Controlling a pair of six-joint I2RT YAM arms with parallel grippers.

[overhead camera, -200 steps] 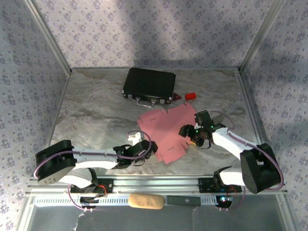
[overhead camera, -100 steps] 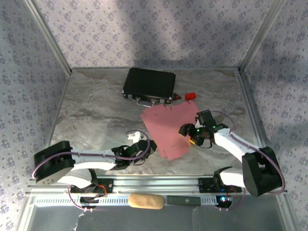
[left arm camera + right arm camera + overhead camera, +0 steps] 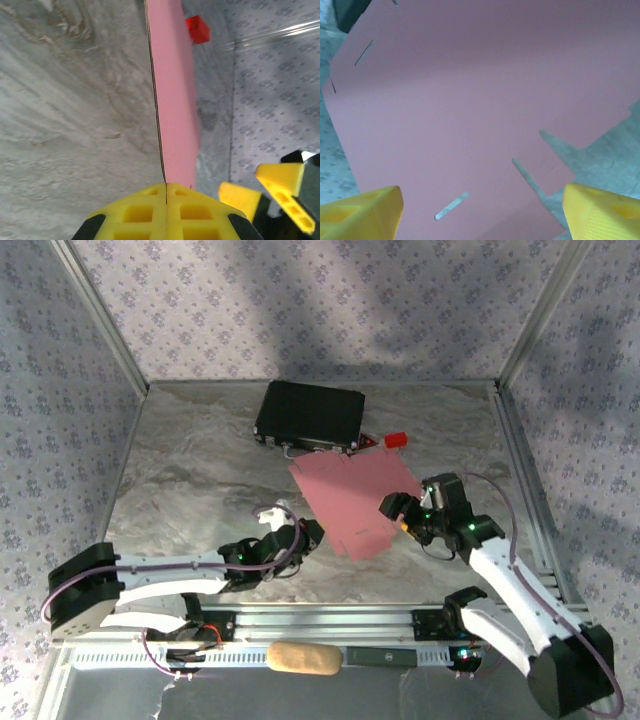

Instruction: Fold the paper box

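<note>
While the left gripper (image 3: 305, 537) pinches the near-left edge of the thin pink die-cut card sheet that is the paper box (image 3: 355, 495), its yellow fingers (image 3: 142, 212) pressed together on the card, the step in hand looks like an early one: getting a grip on the sheet so a panel can be raised. The sheet is held up mid-table above the grey marbled tabletop (image 3: 200, 470), just near of the black hard case (image 3: 310, 415) and the small red block (image 3: 396, 440). At its right edge the right gripper (image 3: 398, 515) hovers with fingers spread wide, holding nothing. Next, I judge, the right fingers must press or catch a panel along a crease while the left keeps hold.

A second ago the left fingers stood partly apart, the sheet lay with its notched tabs splayed, and the right arm reached further left.
</note>
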